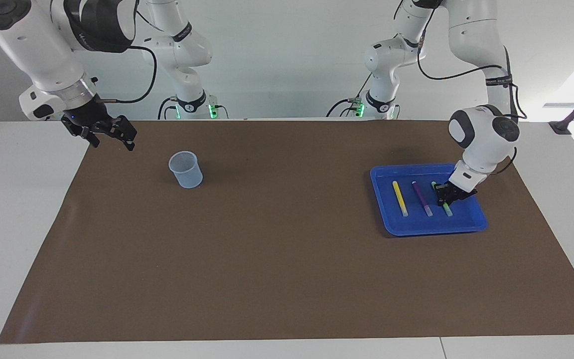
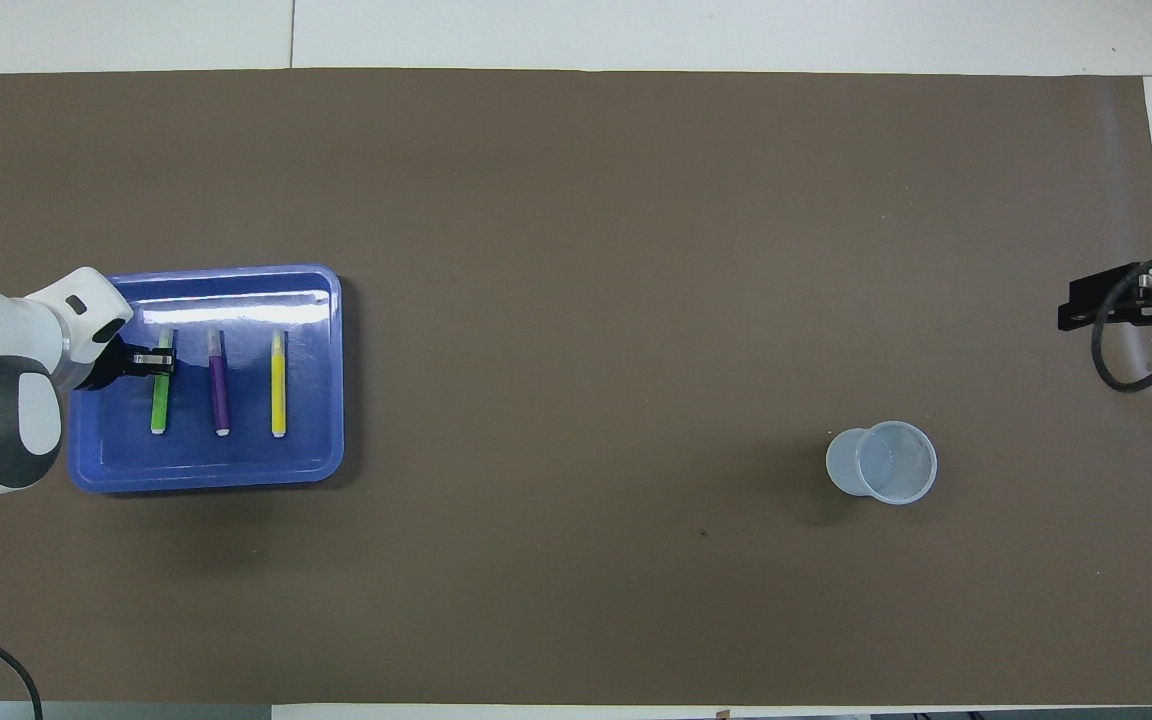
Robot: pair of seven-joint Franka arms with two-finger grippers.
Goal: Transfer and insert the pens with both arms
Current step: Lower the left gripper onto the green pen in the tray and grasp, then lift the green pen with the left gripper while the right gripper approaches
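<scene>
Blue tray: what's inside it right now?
In the blue tray: yellow pen, purple pen, green pen, lying parallel. The left gripper is closing on the green pen, covering part of its barrel.

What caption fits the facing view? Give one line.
Left gripper closing on green pen in blue tray; right gripper waits open.

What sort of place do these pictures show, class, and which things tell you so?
Probably a robotics lab: two large white jointed arms work over a brown mat on a white table, with staged props, a blue plastic tray of marker pens and a translucent plastic cup.
</scene>
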